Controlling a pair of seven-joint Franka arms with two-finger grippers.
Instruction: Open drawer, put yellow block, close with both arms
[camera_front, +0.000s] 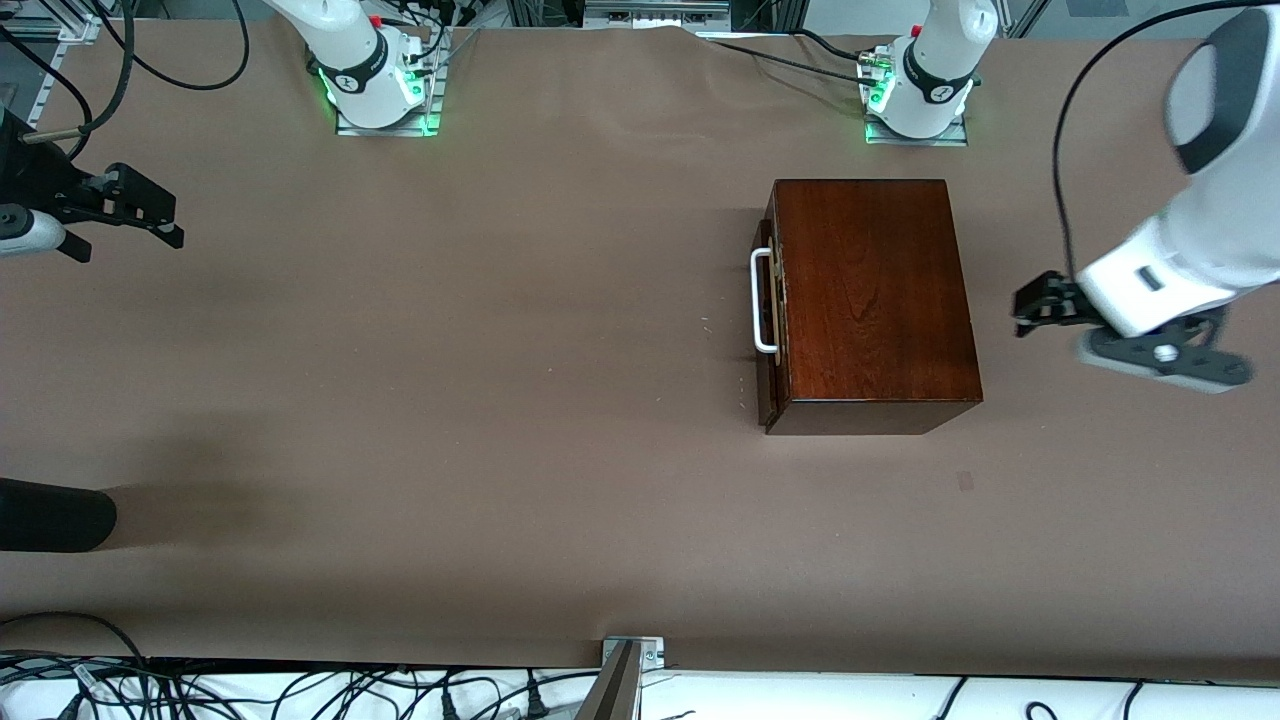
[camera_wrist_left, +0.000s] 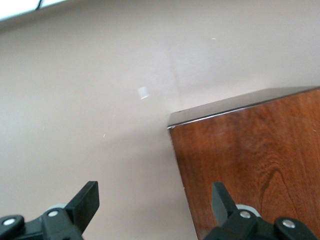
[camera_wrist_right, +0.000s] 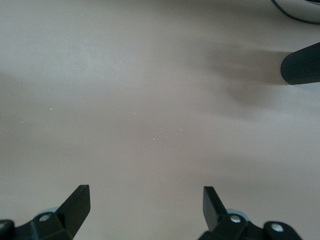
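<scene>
The dark mahogany box (camera_front: 870, 300) stands on the brown table, toward the left arm's end. Its drawer (camera_front: 767, 335) is shut, and the white bar handle (camera_front: 762, 300) faces the right arm's end. My left gripper (camera_front: 1035, 305) hangs open and holds nothing, by the box's side away from the handle. In the left wrist view that gripper (camera_wrist_left: 154, 200) straddles the edge of the box (camera_wrist_left: 250, 160). My right gripper (camera_front: 160, 220) waits open over bare table at the right arm's end, also empty in its own view (camera_wrist_right: 145, 200). The yellow block is out of view.
A black cylinder (camera_front: 50, 515) pokes in over the table at the right arm's end, nearer the front camera, and shows again as the cylinder (camera_wrist_right: 300, 62) in the right wrist view. Cables run along the table edges. Open brown tabletop (camera_front: 450, 350) lies between the box and the right gripper.
</scene>
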